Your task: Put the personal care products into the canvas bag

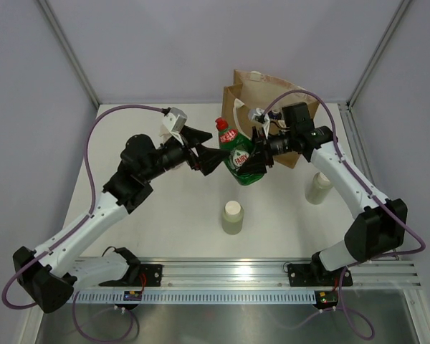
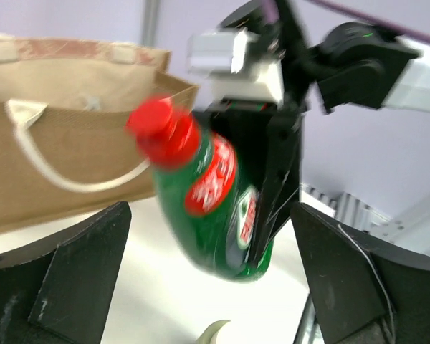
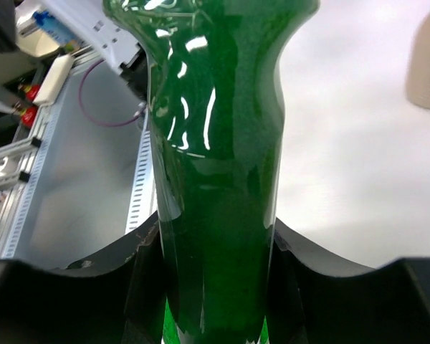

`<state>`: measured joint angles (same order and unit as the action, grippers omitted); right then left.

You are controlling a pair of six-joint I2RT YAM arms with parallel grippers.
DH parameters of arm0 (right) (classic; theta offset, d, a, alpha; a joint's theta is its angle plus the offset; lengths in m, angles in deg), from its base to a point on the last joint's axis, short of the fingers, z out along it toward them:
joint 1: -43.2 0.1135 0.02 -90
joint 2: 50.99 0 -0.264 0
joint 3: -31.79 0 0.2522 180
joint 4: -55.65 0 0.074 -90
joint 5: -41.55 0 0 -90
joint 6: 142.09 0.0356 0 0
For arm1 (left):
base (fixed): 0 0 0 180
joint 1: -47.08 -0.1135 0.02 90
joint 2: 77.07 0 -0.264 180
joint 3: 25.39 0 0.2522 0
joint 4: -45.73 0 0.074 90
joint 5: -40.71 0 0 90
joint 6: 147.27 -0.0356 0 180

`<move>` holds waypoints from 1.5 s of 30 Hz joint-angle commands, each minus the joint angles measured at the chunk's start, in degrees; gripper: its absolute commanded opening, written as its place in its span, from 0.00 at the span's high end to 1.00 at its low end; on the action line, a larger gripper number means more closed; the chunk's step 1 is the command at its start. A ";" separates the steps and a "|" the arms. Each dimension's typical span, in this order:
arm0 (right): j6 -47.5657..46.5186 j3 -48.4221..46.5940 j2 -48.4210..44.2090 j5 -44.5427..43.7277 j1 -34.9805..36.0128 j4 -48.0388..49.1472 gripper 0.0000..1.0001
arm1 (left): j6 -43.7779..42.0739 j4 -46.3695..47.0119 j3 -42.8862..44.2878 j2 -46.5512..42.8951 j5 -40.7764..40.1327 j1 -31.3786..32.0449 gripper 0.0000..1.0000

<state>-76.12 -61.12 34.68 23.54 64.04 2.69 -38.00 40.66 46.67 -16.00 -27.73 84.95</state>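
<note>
Two sets of jaws flank the green bottle [image 1: 238,154]. The right jaws are clamped on its lower body and hold it clear of the desk [image 1: 165,215], tilted, with the red cap [image 1: 221,123] pointing away from the arms. The left jaws are spread wide just beside it, gripping nothing. Close behind the right wrist stands the canvas bag [image 1: 279,89], mouth up. A pale bottle [image 1: 231,216] stands mid-desk and a second pale bottle [image 1: 319,188] stands beside the right forearm.

The step in hand looks like carrying the bottle to the bag. To do it well, the left arm should back away first. The right arm should then rise above the rim and the rope handle [image 2: 61,180], swing over the opening, lower inside, and only then let go.
</note>
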 commanded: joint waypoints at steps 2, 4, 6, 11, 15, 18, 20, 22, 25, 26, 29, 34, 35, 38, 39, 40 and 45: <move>8.29 -6.26 -3.67 -0.35 -6.32 10.45 1.00 | -7.73 -7.36 3.75 -4.38 -13.35 -0.43 0.01; 11.62 -10.74 -2.97 -4.37 -10.79 12.65 1.00 | -9.59 -11.75 3.66 -6.75 -16.28 -0.43 0.01; 12.60 -16.34 -1.30 -12.16 -13.18 13.27 1.00 | -11.44 -15.78 2.88 -8.25 -17.17 -0.51 0.01; 12.52 -25.08 4.32 -32.49 -14.69 16.24 1.00 | -8.73 -20.46 -3.18 -13.86 -11.65 -0.51 0.01; 11.03 -34.62 13.36 -45.95 -14.69 14.51 1.00 | -4.86 -23.44 -9.78 -18.36 -9.70 -0.51 0.01; 7.43 -38.25 19.26 -46.67 -14.69 10.83 1.00 | -2.05 -23.37 -14.87 -21.34 -7.24 -0.51 0.01; 3.65 -38.01 20.94 -46.23 -14.43 7.76 1.00 | -1.08 -22.32 -18.20 -22.14 -3.22 -0.51 0.01; -0.46 -36.51 20.94 -45.71 -14.25 5.55 1.00 | -0.29 -20.91 -19.89 -22.14 -0.83 -0.43 0.01; -6.19 -33.62 19.98 -44.48 -14.16 0.98 1.00 | 0.25 -19.50 -22.26 -21.27 0.94 0.27 0.01; -7.42 -33.17 19.80 -44.39 -14.07 -1.64 1.00 | -0.02 -19.41 -22.09 -20.92 0.76 1.23 0.01; -11.91 -32.64 20.24 -45.70 -13.37 -6.48 0.97 | -1.59 -20.64 -21.39 -19.33 -2.03 4.74 0.01; -16.13 -36.41 23.57 -49.75 -11.79 -13.78 0.77 | -5.37 -21.87 -20.34 -16.44 -9.16 13.36 0.01; -16.13 -37.38 24.88 -49.92 -11.61 -16.06 0.63 | -6.42 -22.22 -20.25 -15.39 -11.78 16.16 0.01; -14.82 -41.68 27.09 -50.54 -11.35 -18.88 0.46 | -7.40 -21.18 -20.42 -13.71 -16.44 20.65 0.01; -13.95 -43.52 27.44 -50.63 -11.35 -19.24 0.42 | -7.58 -20.73 -20.60 -12.49 -17.33 21.54 0.01; -13.42 -44.32 27.71 -50.72 -11.26 -19.42 0.38 | -7.66 -20.47 -20.60 -11.78 -19.95 22.42 0.01; -10.69 -47.14 26.40 -50.02 -11.35 -18.81 0.24 | -8.28 -18.10 -21.30 -8.09 -26.12 26.99 0.01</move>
<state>-88.28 -104.79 63.71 -26.56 52.48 -16.46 -44.45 18.15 24.35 -25.15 -46.74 110.45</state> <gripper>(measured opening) 0.734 0.987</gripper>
